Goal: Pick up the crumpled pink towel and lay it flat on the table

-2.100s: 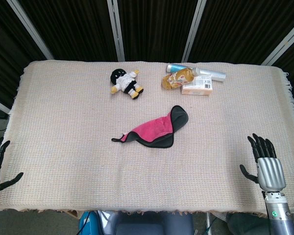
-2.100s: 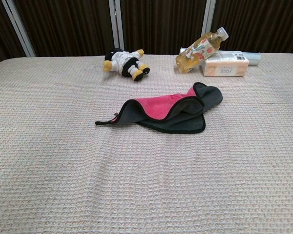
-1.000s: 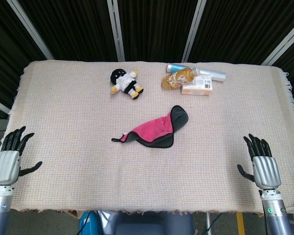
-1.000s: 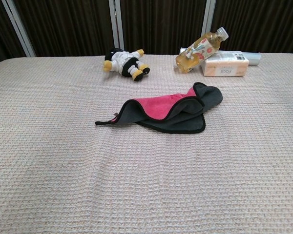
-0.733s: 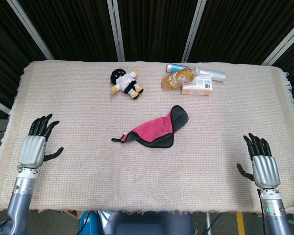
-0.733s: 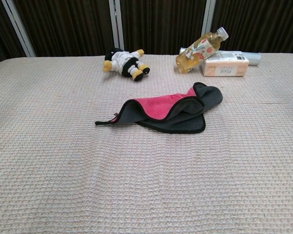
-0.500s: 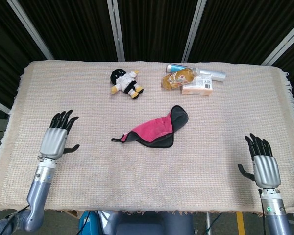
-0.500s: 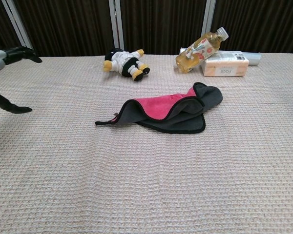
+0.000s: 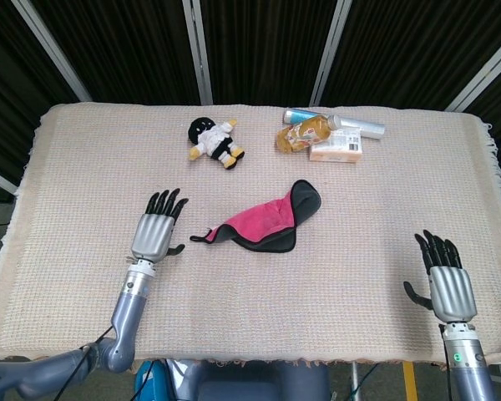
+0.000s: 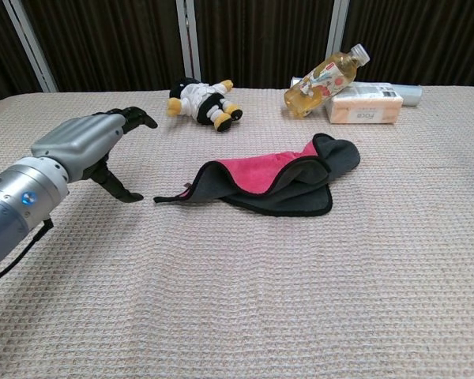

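The pink towel point(image 9: 263, 220) point(image 10: 262, 173), black-backed and folded over on itself, lies crumpled near the table's middle. Its thin black loop points left. My left hand point(image 9: 156, 230) point(image 10: 88, 142) hovers just left of that loop, fingers spread and holding nothing. My right hand point(image 9: 444, 281) is far off at the front right edge, also spread and empty; the chest view does not show it.
A small plush doll point(image 9: 214, 141) point(image 10: 199, 101) lies at the back. At the back right are a yellow drink bottle point(image 9: 305, 131) point(image 10: 327, 73), a tissue pack point(image 9: 337, 148) point(image 10: 363, 106) and a silver can point(image 9: 358, 126). A woven cloth point(image 9: 83, 167) covers the table.
My left hand has swept from the front left edge rightward across the table to just beside the towel's loop. My right hand has stayed nearly in place. The towel has not moved.
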Robot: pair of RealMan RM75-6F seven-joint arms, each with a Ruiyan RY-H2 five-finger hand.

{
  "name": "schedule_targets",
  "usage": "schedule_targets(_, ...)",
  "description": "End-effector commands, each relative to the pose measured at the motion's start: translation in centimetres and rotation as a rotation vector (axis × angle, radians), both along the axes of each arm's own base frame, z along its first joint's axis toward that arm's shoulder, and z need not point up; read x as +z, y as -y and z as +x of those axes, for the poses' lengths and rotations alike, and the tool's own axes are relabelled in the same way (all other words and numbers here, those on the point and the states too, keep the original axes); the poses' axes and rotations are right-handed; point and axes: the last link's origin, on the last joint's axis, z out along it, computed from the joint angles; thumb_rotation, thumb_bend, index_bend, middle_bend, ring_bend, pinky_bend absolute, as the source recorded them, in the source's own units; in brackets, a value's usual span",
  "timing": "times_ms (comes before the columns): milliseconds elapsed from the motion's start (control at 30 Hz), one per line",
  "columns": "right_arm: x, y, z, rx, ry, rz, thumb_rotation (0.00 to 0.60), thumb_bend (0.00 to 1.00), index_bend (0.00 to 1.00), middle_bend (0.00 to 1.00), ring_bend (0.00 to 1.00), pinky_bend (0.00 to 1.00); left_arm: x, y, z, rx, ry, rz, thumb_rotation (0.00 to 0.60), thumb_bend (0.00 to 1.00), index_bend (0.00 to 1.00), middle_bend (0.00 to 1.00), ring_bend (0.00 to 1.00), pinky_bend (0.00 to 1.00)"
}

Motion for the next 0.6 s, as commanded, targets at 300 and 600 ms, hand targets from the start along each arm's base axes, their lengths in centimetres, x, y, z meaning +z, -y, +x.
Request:
schedule_targets(300,0.1,0.4,-0.2,-0.011,0.015,0.001,0.6,0.29,0.0,0.0,0.0,0.0,-3.5,-1.3,1.6,-0.013,-0.047,-0.008,0.6,0.19,0.14,0.02,0.0,0.0)
schedule_targets(600,0.1,0.5,-0.4,-0.021,0.019,0.005,0.6,0.29,0.0,0.0,0.0,0.0,-4.7,-1.8,1.6,-0.009,-0.048,-0.012,0.6,0.29,0.17,0.02,0.0,0.0)
